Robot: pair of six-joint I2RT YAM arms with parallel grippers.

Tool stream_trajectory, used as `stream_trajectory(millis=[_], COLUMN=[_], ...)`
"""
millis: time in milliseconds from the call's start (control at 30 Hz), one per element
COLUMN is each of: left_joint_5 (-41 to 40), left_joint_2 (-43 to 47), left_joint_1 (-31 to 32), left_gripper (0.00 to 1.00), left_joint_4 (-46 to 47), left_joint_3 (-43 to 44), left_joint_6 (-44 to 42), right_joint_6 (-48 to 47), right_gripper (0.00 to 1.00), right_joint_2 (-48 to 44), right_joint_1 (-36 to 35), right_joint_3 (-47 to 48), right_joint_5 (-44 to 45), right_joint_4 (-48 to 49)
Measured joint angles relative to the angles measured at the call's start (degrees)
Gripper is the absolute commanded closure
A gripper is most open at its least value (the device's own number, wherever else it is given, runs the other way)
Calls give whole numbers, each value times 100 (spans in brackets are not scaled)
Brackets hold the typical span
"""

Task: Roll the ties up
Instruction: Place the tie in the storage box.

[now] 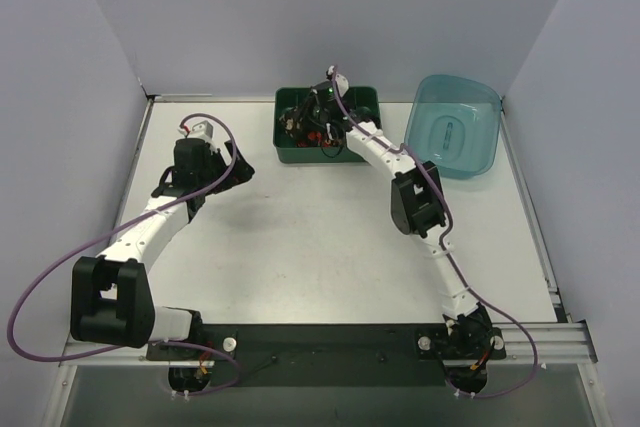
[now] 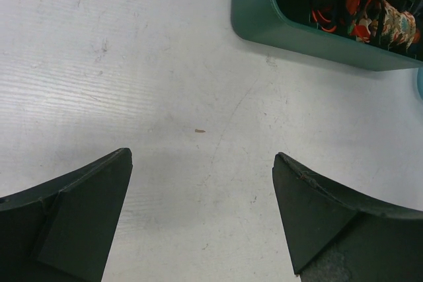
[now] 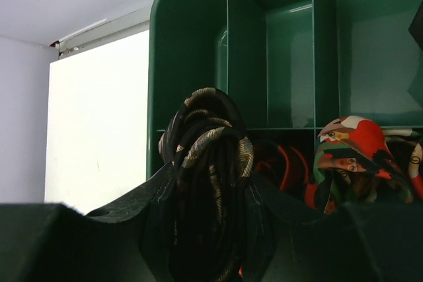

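A rolled tie (image 3: 209, 130), black with gold motifs, stands upright between the fingers of my right gripper (image 3: 210, 177), which is shut on it. It hangs over the near left compartment of the dark green tray (image 3: 185, 44). Other rolled ties lie in the tray: one black with red (image 3: 285, 163) and one red-patterned (image 3: 350, 153). From above, my right gripper (image 1: 318, 112) reaches over the tray (image 1: 290, 153). My left gripper (image 2: 202, 155) hovers open over bare table, left of the tray's corner (image 2: 264, 24).
A translucent teal tub (image 1: 455, 127) stands right of the tray at the back. The tray's far compartments (image 3: 370, 51) hold nothing. Walls close in the table on the left, back and right. My left arm (image 1: 150, 227) stretches across the left half.
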State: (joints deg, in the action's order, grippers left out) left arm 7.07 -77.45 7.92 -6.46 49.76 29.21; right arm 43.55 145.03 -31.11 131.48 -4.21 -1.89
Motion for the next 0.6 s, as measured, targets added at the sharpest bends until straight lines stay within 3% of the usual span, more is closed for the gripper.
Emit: stream_trajectory(millis=[600], left_joint_5=[-284], left_joint_2=[28], left_joint_1=[0], left_gripper=[3], left_joint_4=[-284], left_joint_3=[0], left_joint_6=[-74], right_joint_6=[-612], right_gripper=[100], right_joint_2=[201], right_joint_1=[-573], right_joint_3=[404], right_joint_5=[1108], right_joint_4=[-448])
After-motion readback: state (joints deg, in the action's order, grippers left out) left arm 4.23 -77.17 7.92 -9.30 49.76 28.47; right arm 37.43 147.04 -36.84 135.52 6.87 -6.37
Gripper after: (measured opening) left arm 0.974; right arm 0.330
